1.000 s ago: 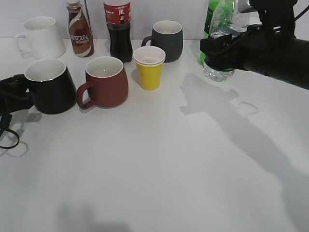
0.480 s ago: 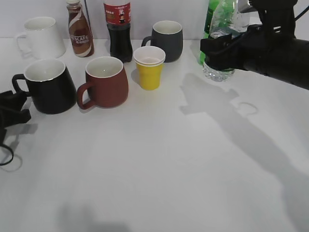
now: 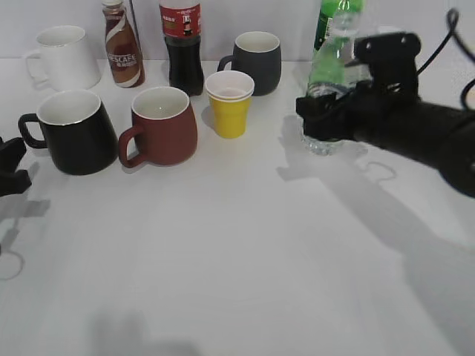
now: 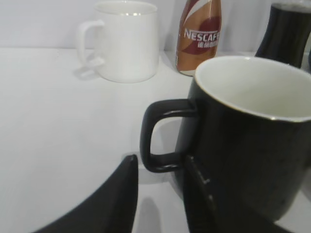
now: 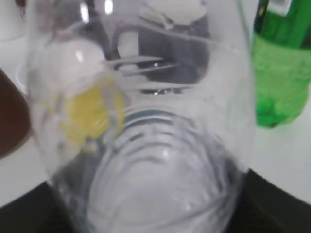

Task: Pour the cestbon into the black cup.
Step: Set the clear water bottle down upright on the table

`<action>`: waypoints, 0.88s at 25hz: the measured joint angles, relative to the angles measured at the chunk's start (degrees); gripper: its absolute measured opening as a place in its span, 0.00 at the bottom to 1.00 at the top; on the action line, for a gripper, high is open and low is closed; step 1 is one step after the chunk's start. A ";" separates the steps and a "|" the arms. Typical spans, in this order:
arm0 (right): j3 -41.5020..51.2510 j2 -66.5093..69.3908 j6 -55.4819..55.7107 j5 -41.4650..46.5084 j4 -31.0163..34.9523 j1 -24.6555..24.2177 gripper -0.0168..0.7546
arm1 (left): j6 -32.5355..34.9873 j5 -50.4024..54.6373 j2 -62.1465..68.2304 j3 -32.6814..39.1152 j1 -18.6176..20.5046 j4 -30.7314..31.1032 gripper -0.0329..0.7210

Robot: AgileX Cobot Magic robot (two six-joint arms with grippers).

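The cestbon, a clear ribbed bottle, is upright in my right gripper, which is shut round its lower body. Its base is close above or on the table, to the right of the yellow cup. In the right wrist view the bottle fills the frame between the dark fingers. The black cup stands at the left, white inside, handle pointing left. My left gripper is open at the far left edge. In the left wrist view its fingertips sit just short of the cup's handle, not touching it.
A brown-red mug, a yellow cup, a dark grey mug, a cola bottle, a Nescafe bottle and a white mug stand along the back. A bright green soda bottle stands behind the cestbon.
My right gripper has lowered the cestbon toward the table. My left gripper has drawn back to the left, off the black cup's handle.
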 joint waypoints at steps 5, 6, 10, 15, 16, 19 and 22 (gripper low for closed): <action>-0.01 6.51 -4.39 -5.38 2.85 0.00 0.61 | 0.00 0.06 -3.27 2.05 0.00 -0.06 0.37; 0.07 7.76 -5.67 -6.10 3.08 0.00 0.61 | 0.00 0.06 -3.65 2.10 0.00 -0.06 0.37; 1.56 9.84 -8.57 -13.47 3.70 0.00 0.62 | 0.00 -0.01 -5.40 2.07 0.00 -0.06 0.37; 4.41 9.98 -9.31 -21.87 4.27 0.00 0.86 | 0.00 -0.06 -7.69 2.12 0.00 0.05 0.37; 4.54 9.66 -9.82 -22.73 4.88 0.00 0.88 | 0.00 -0.06 -8.17 2.12 0.00 0.05 0.37; 4.61 7.64 -11.38 -23.37 6.31 0.00 0.90 | 0.00 0.04 -10.96 2.12 0.00 0.12 0.37; 4.61 2.59 -11.99 -21.85 6.48 0.00 0.91 | 0.00 2.83 -15.65 2.12 0.00 0.30 0.37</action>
